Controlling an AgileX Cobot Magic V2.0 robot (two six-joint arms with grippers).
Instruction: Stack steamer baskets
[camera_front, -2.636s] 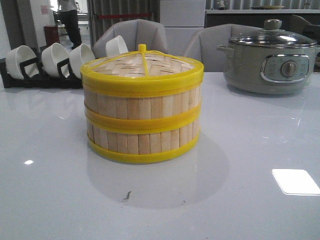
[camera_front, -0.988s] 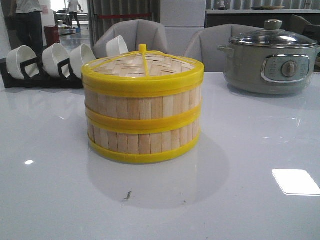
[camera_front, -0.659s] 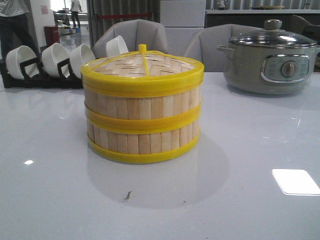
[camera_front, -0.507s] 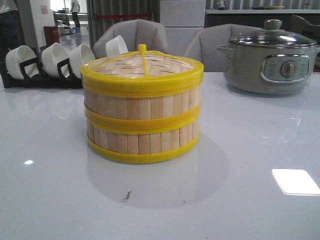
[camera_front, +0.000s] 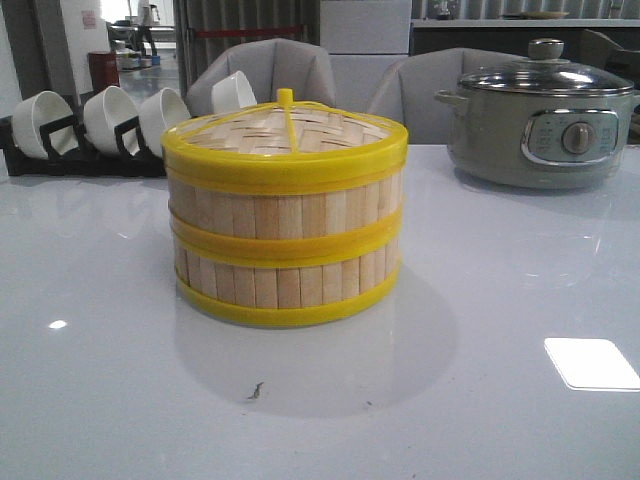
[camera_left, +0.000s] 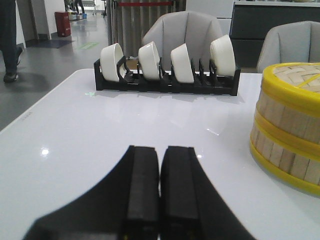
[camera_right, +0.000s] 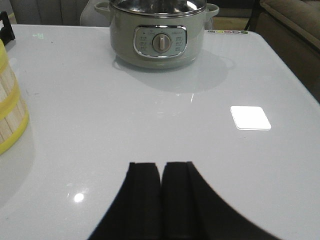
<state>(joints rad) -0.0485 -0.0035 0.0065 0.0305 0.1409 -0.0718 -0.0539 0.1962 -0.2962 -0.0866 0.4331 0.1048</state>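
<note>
The two steamer baskets (camera_front: 285, 235) sit one atop the other mid-bench (camera_front: 500, 400), the woven lid (camera_front: 285, 135) capping them, so the stacking looks complete. The left end effector (camera_left: 160, 192) and right end effector (camera_right: 161, 195) rest clenched on nothing, well clear of the stack, probably parked.

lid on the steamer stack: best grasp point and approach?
Probably the upright yellow knob at the centre of the woven lid, approached from above. It is the only raised feature; the lid's rim sits flush on the upper steamer basket, leaving little edge to pinch.
</note>
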